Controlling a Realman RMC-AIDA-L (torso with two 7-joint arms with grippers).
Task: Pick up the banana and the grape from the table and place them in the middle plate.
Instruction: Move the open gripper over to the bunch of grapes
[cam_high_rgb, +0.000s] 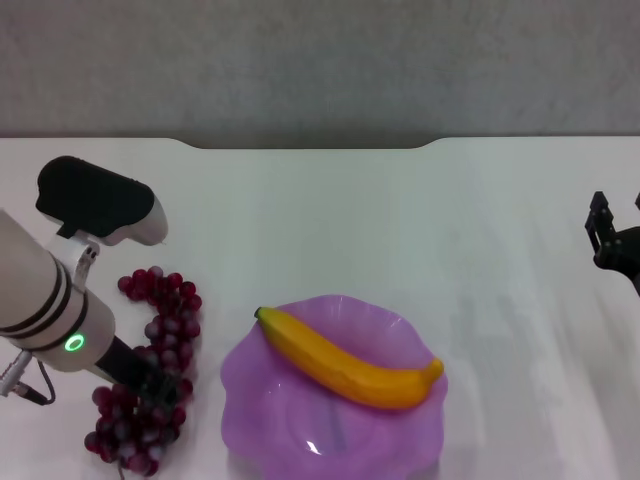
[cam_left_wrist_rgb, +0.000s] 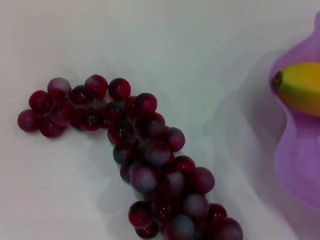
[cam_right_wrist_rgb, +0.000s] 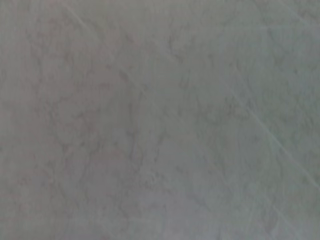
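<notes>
- The banana (cam_high_rgb: 350, 365) was seen lying across the middle plate (cam_high_rgb: 260, 410) at the table's (cam_high_rgb: 400, 220) near edge.
- The grape (cam_high_rgb: 150, 370) remained on the table beside the plate's left rim — the left end effector (cam_high_rgb: 150, 383) was lowered onto it, grip state undeterminable.
- The right end effector (cam_high_rgb: 612, 230) was parked open at the right edge.

The head view looks forward and down over the broad white tabletop (cam_high_rgb: 400, 220). The left wrist view looks down from close above at the dark red-purple bunch of grapes (cam_left_wrist_rgb: 150, 160), with the translucent purple scalloped plate's (cam_left_wrist_rgb: 300, 165) rim beside it; both appear in the head view too. The right wrist view faces only a plain mottled grey surface.
</notes>
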